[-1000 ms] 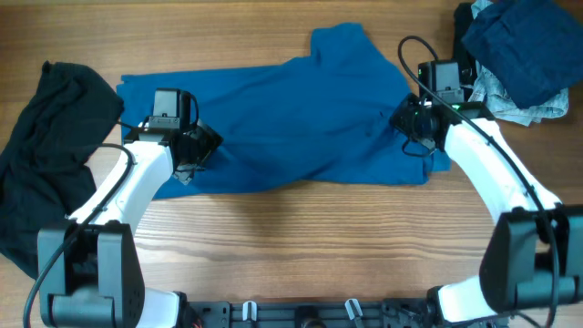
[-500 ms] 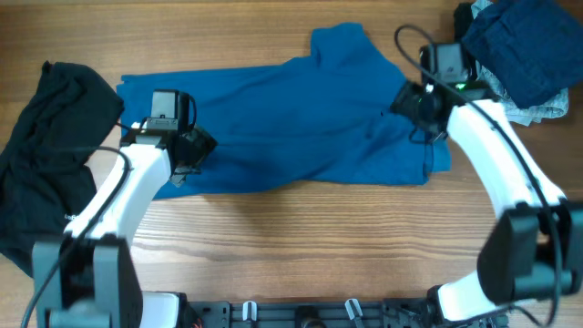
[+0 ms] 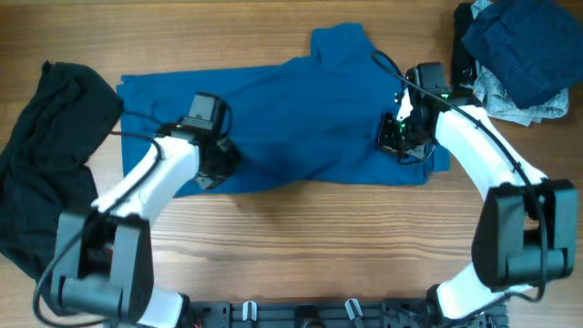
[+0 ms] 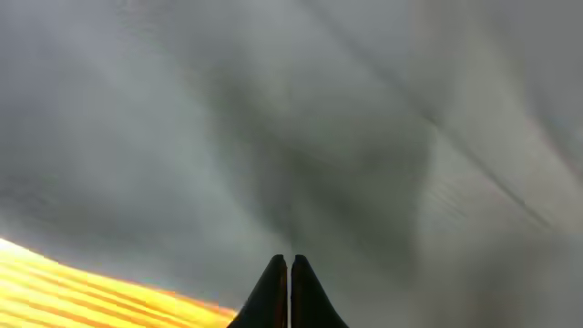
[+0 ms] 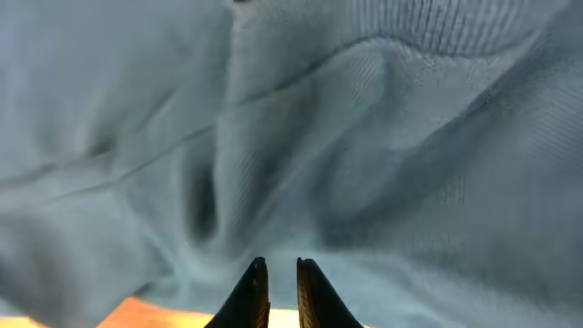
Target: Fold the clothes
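Teal-blue shirt [image 3: 301, 118] lies spread across the middle of the wooden surface [image 3: 301, 237], mostly flat but rumpled, with one sleeve pointing toward the far edge. That layout seems meant to give both arms a reachable edge for a fold. At the far left a black garment [image 3: 46, 155] sits crumpled, touching the shirt's left edge, apparently parked there to wait its turn. The left hand [image 3: 215, 169] is low on the shirt's near-left part, just inside the near hem. In the left wrist view its fingertips [image 4: 278, 273] are pressed together against the cloth, and I cannot tell whether a pinch of fabric is caught between them. Across the shirt, the right hand [image 3: 401, 137] is above the near-right part, close to the right edge, where the cloth is bunched into folds. Its fingers [image 5: 255, 282] stand nearly together with only a thin slit between them, and whether cloth sits in that slit cannot be told. The two hands roughly mirror each other, which suggests a paired grip to lift and fold. At the far right corner a navy and pale-denim heap [image 3: 515, 50] rests well clear of the work.
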You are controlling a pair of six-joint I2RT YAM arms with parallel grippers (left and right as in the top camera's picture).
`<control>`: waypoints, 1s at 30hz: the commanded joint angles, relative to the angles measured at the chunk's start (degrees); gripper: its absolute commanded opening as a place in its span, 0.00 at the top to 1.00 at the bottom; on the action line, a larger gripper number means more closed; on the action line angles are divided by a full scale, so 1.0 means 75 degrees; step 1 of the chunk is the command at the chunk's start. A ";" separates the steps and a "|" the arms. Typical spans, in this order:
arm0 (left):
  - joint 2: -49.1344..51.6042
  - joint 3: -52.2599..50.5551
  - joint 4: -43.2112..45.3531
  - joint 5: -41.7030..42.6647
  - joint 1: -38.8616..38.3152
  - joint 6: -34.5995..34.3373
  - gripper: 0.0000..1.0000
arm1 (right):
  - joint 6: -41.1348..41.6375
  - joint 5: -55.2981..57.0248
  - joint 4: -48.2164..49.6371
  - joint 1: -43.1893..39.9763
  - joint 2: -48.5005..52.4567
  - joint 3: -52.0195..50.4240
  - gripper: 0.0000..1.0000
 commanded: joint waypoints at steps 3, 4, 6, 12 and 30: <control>0.0769 0.0050 -0.0201 0.0128 0.1046 -0.0184 0.96 | 0.0493 0.0501 0.0259 -0.0006 0.0866 -0.0012 0.88; 0.0851 0.0050 -0.0169 0.0122 0.1198 -0.0099 0.96 | 0.0498 0.0650 0.0303 -0.0035 0.1003 -0.0012 0.88; 0.0965 0.0050 -0.0111 0.0087 0.1556 0.0038 0.96 | 0.0484 0.0755 0.0399 -0.0251 0.1326 -0.0012 0.88; 0.1177 0.0050 0.0003 -0.0105 0.2471 0.0236 0.96 | 0.0271 0.0892 0.0405 -0.1067 0.1495 -0.0012 0.87; -0.0545 0.2136 -0.1466 -0.0589 0.2640 0.1262 0.48 | -0.0968 0.0096 -0.1827 -0.1440 0.0510 0.2981 0.27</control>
